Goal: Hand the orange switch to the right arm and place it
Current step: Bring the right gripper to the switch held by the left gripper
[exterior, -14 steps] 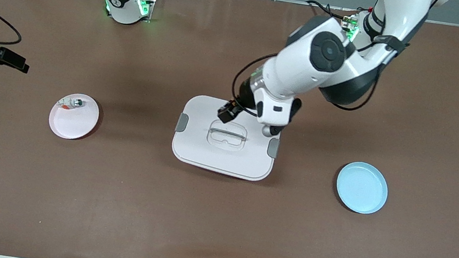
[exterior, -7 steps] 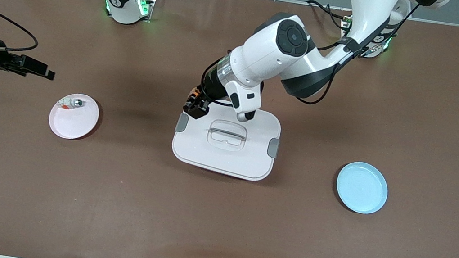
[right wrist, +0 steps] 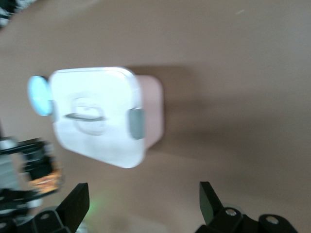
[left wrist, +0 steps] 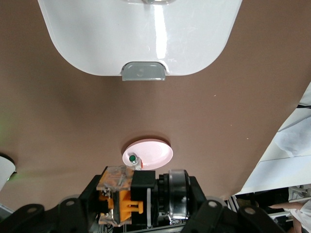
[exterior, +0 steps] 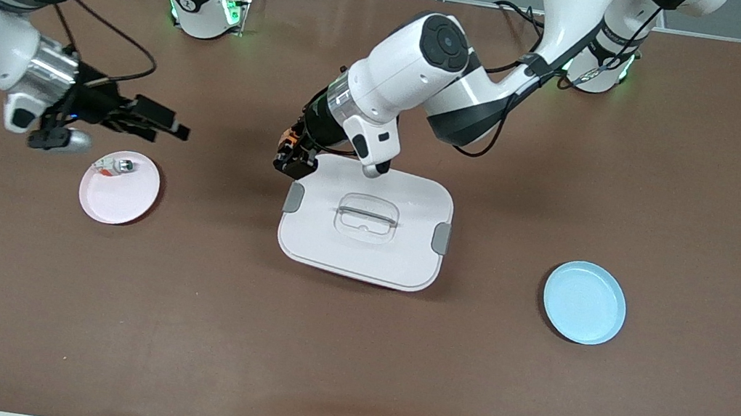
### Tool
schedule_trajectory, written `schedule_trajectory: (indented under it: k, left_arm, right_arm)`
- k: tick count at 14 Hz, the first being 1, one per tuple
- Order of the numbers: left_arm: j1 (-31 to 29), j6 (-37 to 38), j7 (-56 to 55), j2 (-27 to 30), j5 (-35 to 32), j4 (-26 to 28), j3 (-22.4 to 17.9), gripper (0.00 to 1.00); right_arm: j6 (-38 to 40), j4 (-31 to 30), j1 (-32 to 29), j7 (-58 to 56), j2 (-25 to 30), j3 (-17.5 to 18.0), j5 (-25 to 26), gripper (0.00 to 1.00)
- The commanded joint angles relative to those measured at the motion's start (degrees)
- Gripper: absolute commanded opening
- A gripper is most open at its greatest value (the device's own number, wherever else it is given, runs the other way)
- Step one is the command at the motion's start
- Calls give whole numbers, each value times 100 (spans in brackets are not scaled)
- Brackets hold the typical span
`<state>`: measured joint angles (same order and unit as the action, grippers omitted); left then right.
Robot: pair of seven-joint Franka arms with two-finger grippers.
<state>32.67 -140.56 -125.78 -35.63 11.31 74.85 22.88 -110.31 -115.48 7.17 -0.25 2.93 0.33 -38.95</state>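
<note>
My left tool (exterior: 291,158) is clamped on the orange switch (left wrist: 122,203), hanging over the bare surface (exterior: 347,366) just off the corner of the white lidded box (exterior: 364,247), toward the right arm's end. From its wrist view I see the switch pinched by its body, orange plastic poking out between the fingers. My right tool (exterior: 159,121) sits with its jaws spread wide and nothing in them, over the surface beside the pink plate (exterior: 121,204), which carries a small silver-capped part (exterior: 124,165). There's a fair gap between the two tools. The risk I judge: the switch is wide for the jaws, so if the right fingers close off-centre or the left lets go early, it drops and bounces away. The blue plate (exterior: 584,303) lies well clear
</note>
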Motion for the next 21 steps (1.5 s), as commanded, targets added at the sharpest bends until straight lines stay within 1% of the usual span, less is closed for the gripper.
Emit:
schedule_trajectory:
  k: [1, 3, 6, 8, 9, 12, 14, 15, 17, 19, 21]
  left_arm:
    - [423, -51, -104, -93, 38, -190, -406, 0]
    - [538, 10, -104, -93, 38, -190, -521, 0]
    - [547, 90, -104, -85, 38, -190, -522, 0]
    - [538, 107, -104, -50, 47, -190, -513, 0]
    - [538, 177, -96, -41, 47, -190, -504, 0]
    - [538, 186, -104, -41, 55, -190, -495, 0]
    - [547, 186, -113, -41, 55, -190, -504, 0]
    - [547, 186, -131, -41, 56, -190, -504, 0]
    - [538, 186, -122, -58, 55, -190, -504, 0]
    - [538, 178, -122, -58, 55, -190, -504, 0]
    - [538, 178, -122, -41, 56, -190, -504, 0]
  right_arm:
    - [-402, -448, 328, -62, 313, -42, -726, 100]
    - [-683, -554, 583, -255, 322, -42, -1070, 100]
    - [-895, -791, 698, -764, 357, -42, -1457, 100]
    - [-1324, -1159, 855, -949, 541, -42, -1807, 100]
    - [-1474, -1283, 978, -1029, 594, -51, -1923, 100]
    - [-1984, -1442, 1295, -1047, 630, -42, -2002, 100]
    - [-2283, -1494, 1602, -1317, 603, -51, -2563, 100]
    - [-2345, -1503, 1639, -1546, 595, -51, -2687, 100]
    - [-2346, -1503, 1639, -1706, 577, -51, -2715, 100]
    - [-2328, -1538, 1622, -2179, 542, -60, -2715, 100]
    - [-2337, -1626, 1586, -2374, 516, -60, -2715, 100]
